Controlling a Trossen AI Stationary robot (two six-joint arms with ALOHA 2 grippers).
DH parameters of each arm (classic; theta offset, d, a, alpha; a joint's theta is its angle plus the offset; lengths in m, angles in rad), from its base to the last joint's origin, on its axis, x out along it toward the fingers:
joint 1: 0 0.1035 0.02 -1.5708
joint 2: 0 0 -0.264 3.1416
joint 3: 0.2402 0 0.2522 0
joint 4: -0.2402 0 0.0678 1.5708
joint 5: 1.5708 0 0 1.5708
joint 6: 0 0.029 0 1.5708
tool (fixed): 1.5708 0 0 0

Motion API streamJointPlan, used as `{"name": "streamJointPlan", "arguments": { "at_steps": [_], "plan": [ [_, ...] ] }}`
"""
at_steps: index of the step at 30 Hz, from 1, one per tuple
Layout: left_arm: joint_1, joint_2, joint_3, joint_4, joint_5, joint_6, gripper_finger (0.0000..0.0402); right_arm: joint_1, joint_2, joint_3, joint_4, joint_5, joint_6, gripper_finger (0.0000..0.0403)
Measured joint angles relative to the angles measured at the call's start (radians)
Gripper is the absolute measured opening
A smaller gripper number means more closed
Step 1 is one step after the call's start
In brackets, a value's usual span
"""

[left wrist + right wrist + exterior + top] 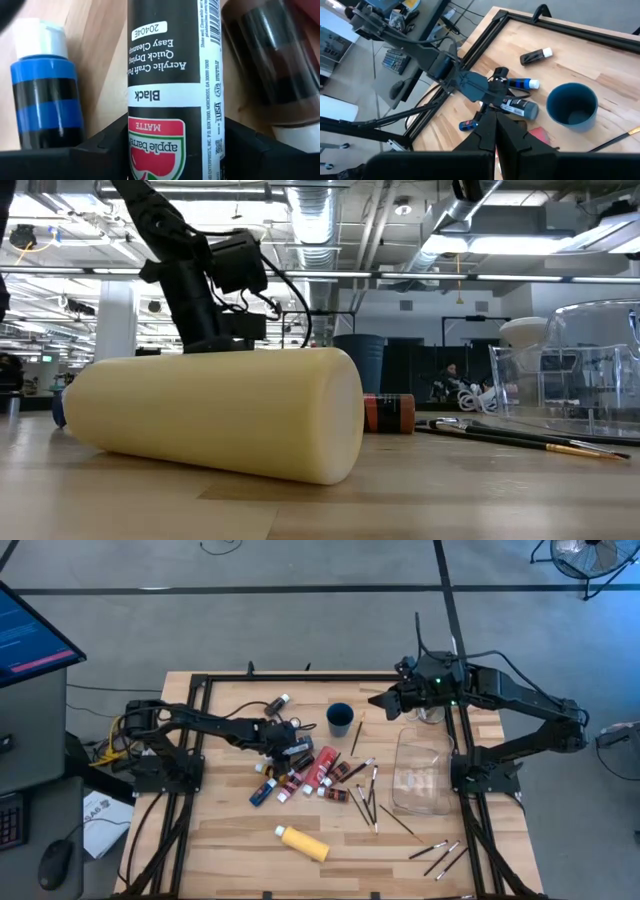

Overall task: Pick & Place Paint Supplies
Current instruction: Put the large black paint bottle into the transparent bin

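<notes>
A pile of small paint bottles and red tubes (320, 768) lies mid-table. My left gripper (295, 750) is open and low over the pile's left side, pointing steeply down. A black paint bottle (172, 75) lies on the wood between its two fingers, lengthwise along them. A blue bottle (45, 85) with a white cap lies on one side of it and a brown one (280, 75) on the other. My right gripper (495, 135) is shut with nothing in it, raised over the far right (385, 700). A big yellow bottle (303, 842) lies near the front edge. My left gripper's fingers (75, 155) stand on either side of the black bottle's labelled body (175, 135), coming from above along its length. The bottle lies flat on the table. I cannot tell whether the fingers touch it.
A dark blue cup (340, 718) stands behind the pile. A clear plastic container (420, 772) sits at the right. Thin brushes (365, 795) lie beside the pile, more brushes (440, 855) at the front right. Another black bottle (275, 703) lies at the far left.
</notes>
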Motion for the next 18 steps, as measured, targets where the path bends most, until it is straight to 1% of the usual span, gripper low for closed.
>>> {"name": "streamJointPlan", "arguments": {
  "at_steps": [2,4,6,8,9,14,16,18],
  "plan": [
    [0.000,0.005,0.000,0.000,-0.001,-0.027,0.0209,0.008,0.000,0.000,0.000,0.000,0.000,0.0000],
    [0.000,-0.007,-0.001,0.001,0.000,-0.050,0.0189,0.013,0.000,0.000,0.000,0.000,0.000,0.0000],
    [0.000,-0.042,-0.003,0.004,0.000,-0.076,0.0162,0.020,0.000,0.000,0.000,0.000,0.000,0.0000],
    [0.000,-0.088,-0.011,-0.028,0.017,-0.104,0.0138,0.023,0.000,0.000,0.000,0.000,0.000,0.0000],
    [-0.001,-0.120,-0.013,-0.039,0.023,-0.117,0.0136,0.023,0.000,0.000,0.000,0.000,0.000,0.0000],
    [-0.001,-0.332,-0.006,0.011,0.034,-0.187,0.0136,0.022,0.000,0.000,0.012,0.002,0.000,0.0000],
    [0.000,-0.428,-0.009,0.031,0.062,-0.232,0.0136,0.022,0.000,0.000,0.060,0.002,0.000,0.0000],
    [0.006,-0.527,-0.008,0.105,0.104,-0.295,0.0136,0.027,0.000,0.000,0.138,0.001,0.000,0.0000]
  ]
}}
